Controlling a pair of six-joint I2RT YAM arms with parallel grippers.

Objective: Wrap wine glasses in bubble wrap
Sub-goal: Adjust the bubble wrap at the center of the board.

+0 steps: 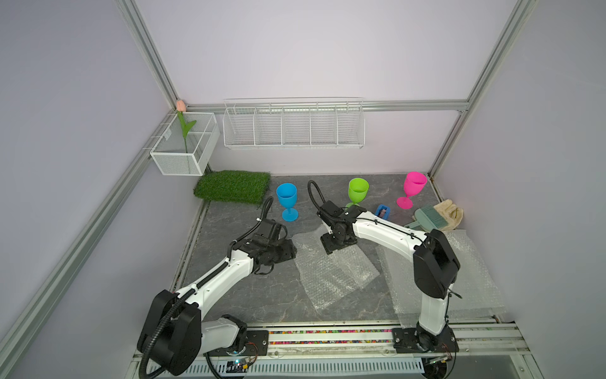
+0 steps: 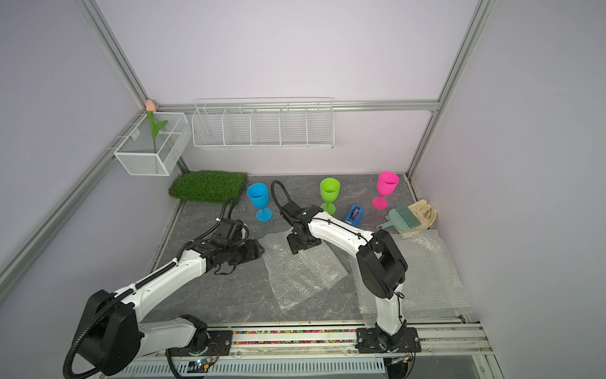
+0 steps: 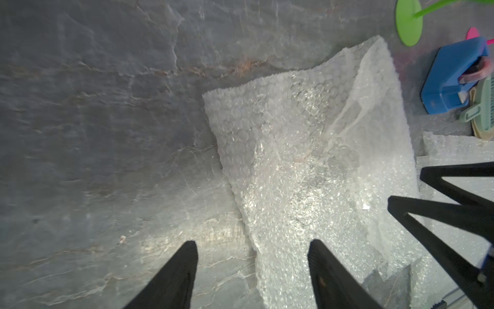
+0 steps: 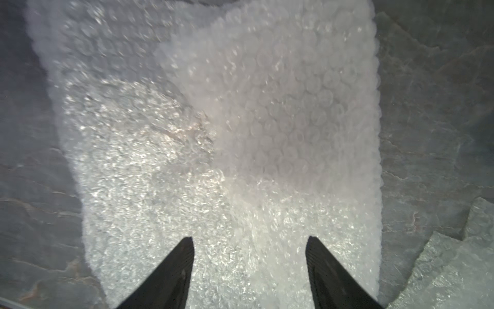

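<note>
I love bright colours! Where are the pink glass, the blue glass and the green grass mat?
pink glass (image 1: 414,188): in a top view, on its cup's outer side.
blue glass (image 1: 286,200): in a top view, on its cup's outer side.
green grass mat (image 1: 232,186): in a top view, on its middle.

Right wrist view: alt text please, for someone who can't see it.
The right gripper, jaws open and empty, hovers over a partly folded bubble wrap sheet lying on the grey stone-patterned table. A second sheet shows its edge nearby.
</note>
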